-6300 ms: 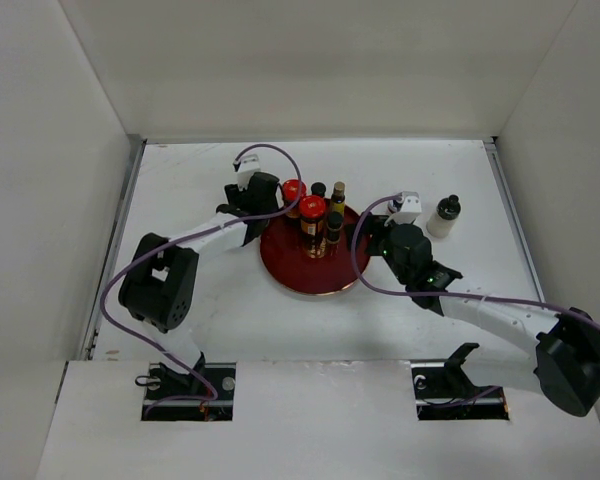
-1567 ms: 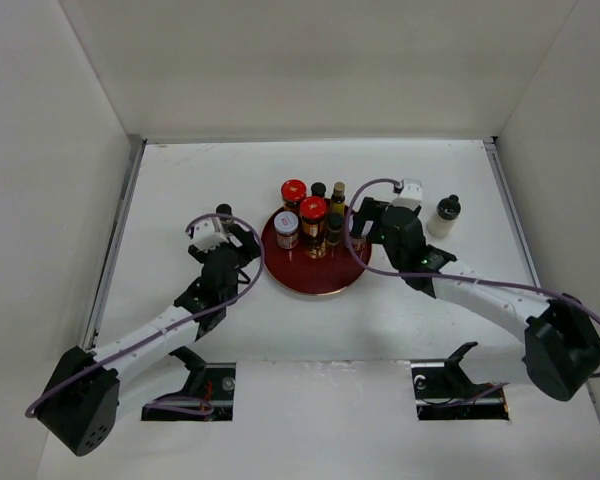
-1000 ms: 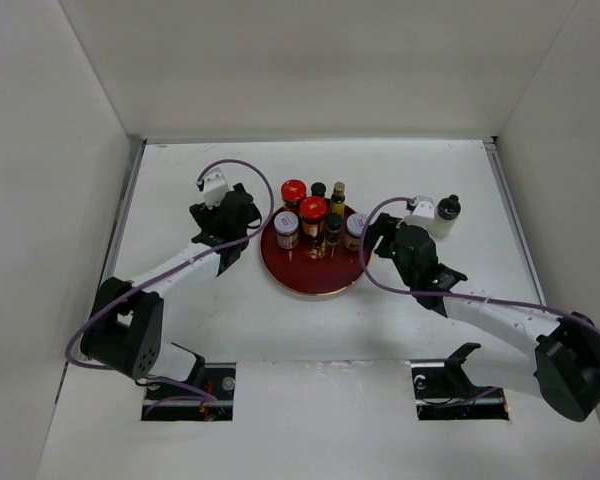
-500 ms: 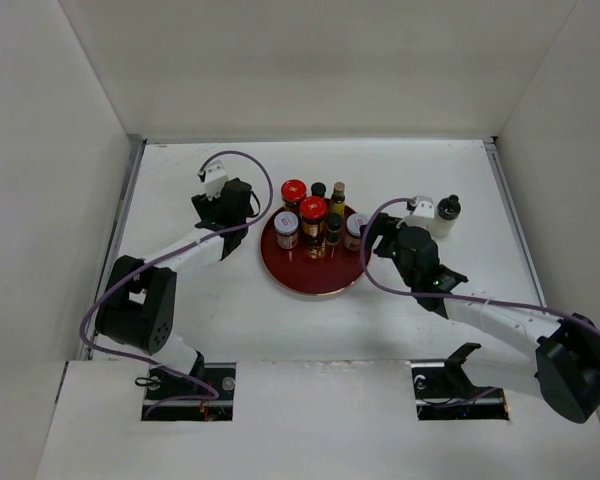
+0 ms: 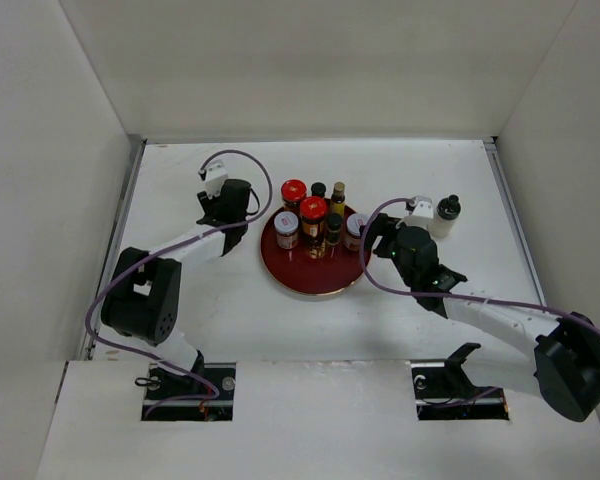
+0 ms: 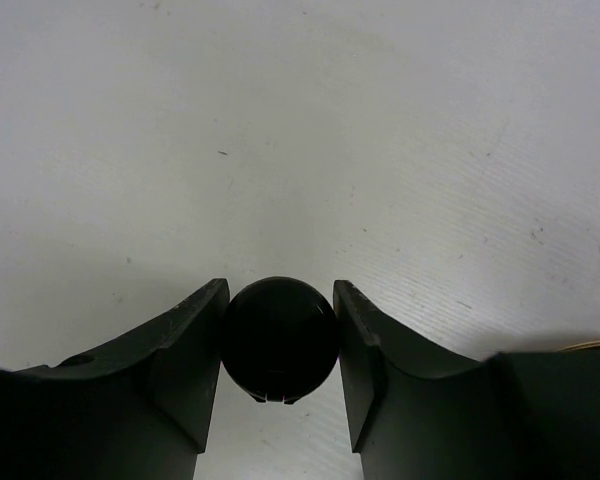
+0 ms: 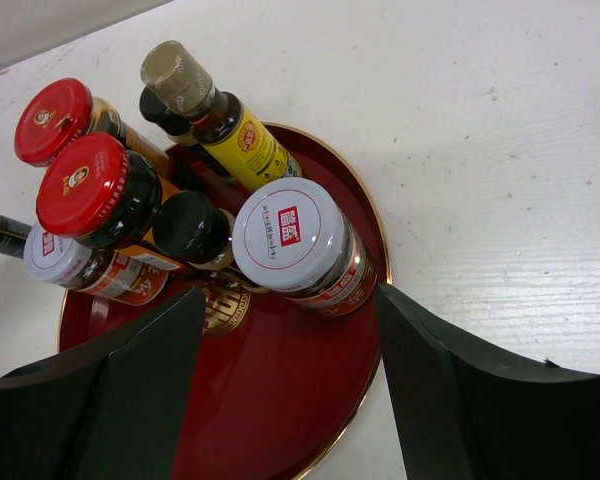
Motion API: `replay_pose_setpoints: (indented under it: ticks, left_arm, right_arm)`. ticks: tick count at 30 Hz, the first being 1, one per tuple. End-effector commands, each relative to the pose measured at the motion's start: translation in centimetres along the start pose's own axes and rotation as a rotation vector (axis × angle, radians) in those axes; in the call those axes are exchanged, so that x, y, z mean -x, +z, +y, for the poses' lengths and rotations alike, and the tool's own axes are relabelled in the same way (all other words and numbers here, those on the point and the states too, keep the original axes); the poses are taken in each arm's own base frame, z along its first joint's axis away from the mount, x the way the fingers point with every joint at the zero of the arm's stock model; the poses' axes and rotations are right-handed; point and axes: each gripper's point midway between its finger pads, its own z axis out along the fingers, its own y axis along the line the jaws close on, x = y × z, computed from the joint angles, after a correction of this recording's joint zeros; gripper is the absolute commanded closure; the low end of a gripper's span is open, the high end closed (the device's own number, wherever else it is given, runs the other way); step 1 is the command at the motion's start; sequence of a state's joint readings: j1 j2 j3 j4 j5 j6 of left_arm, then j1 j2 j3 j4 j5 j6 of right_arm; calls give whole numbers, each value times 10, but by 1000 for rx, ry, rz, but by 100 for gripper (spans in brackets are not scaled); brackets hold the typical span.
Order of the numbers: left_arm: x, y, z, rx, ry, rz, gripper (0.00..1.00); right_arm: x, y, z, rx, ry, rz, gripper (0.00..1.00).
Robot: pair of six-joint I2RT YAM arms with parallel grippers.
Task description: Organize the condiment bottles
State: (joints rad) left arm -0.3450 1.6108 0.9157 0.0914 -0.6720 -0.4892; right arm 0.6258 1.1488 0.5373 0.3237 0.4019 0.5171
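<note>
Tray (image 5: 310, 282): near half bare, bottles crowded on its far half. Right gripper (image 7: 288, 292): jaws apart, either side of the white-lidded jar (image 7: 292, 240), which stands on the tray's right edge, not gripped. White bottle (image 5: 444, 217): on the table, right of the tray. Left gripper (image 6: 280, 295): clamped on a black-capped bottle (image 6: 280, 338) left of the tray. Judged step: picking up this bottle. The next move calls for a straight lift, then a free spot on the tray.

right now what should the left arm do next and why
Probably lift straight up, then carry over to the tray: the left gripper is shut on a black-capped bottle that is off the tray, where the other bottles already stand.
</note>
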Motion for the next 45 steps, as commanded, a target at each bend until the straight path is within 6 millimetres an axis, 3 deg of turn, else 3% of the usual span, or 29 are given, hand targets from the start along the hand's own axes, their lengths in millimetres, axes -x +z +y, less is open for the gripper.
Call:
replay_pose_setpoints:
  ticks: [1,7,10,17,23,32,39,43,45]
  left_arm:
    - [39,-22,-15,-58,-65,-92,70]
    - [47,-86,-3,-122,-87,-160,70]
    - [39,-116,-2,-178,-75,-147,70]
    - [13,-175,-33,-357,-18,-89,70]
    - [-10,-189,-59,-437,12,-60,70]
    - [-48,-181,-83,-476,43,-40,69]
    - [-70,-172,-86,-464,112,-10,64]
    - [-81,-169,-79,-453,118,5,51]
    - [-83,-166,-76,-451,110,10,50]
  right_arm:
    - [18,1,9,38,31,-58,25]
    - [17,1,9,37,34,-57,24]
    - [17,1,11,42,33,-56,24]
    - [20,-1,8,37,37,-68,25]
    - [27,-4,2,24,43,-89,24]
    - [24,-1,0,15,39,-81,24]
    - [28,-3,0,16,36,-93,23]
    - [31,-5,1,20,39,-99,19]
    - [31,-5,0,21,40,-102,16]
